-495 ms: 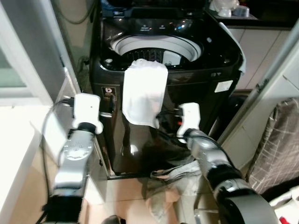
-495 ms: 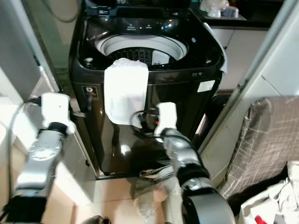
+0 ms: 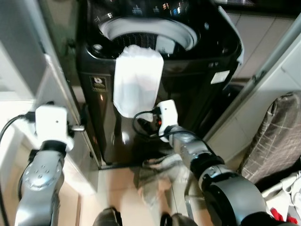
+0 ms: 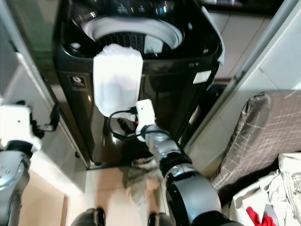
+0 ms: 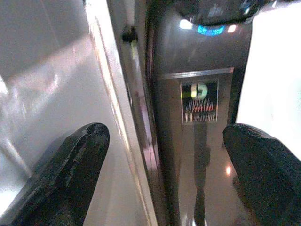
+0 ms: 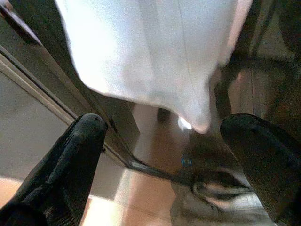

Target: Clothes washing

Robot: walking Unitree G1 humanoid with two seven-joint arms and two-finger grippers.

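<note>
A black top-loading washing machine stands with its lid up and its drum showing. A white cloth is draped over the front rim and hangs down the front panel. My right gripper is open just below the cloth's lower edge, in front of the panel and not touching it. My left gripper is open beside the machine's left front corner, near the badge, holding nothing.
A heap of clothes lies on the floor at the machine's foot, by my feet. A white door frame stands close on the left. A grey checked fabric and more laundry are on the right.
The whole picture has shifted, so the camera now looks further down and from closer. My right gripper sits a little nearer the cloth's hanging end. The cloth has not moved.
</note>
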